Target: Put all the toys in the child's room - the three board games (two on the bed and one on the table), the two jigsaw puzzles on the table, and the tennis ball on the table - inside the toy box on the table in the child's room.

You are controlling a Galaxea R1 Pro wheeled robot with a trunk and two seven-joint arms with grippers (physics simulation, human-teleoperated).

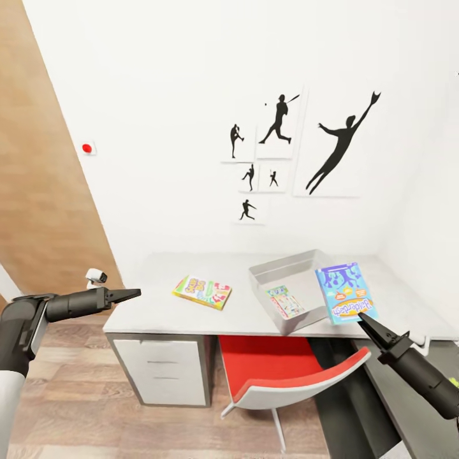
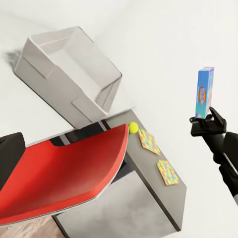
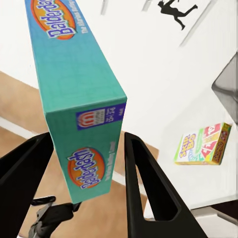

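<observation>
One blue board game (image 1: pixel 345 293) pinched in right hand (image 1: pixel 364 319) | left hand (image 1: pixel 131 294) open, empty.

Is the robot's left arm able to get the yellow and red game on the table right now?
Probably yes. The left gripper hangs by the table's left end, holding nothing, and the yellow-green-red board game lies flat in the open with nothing between them. The toy box sits further right.

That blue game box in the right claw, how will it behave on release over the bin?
The blue game box looks stiff: flat faces, crisp edges, no sag while the right claw holds one end. Thin and wide, so it likely tips flat. The toy box already holds one game, so it may land tilted.
</observation>
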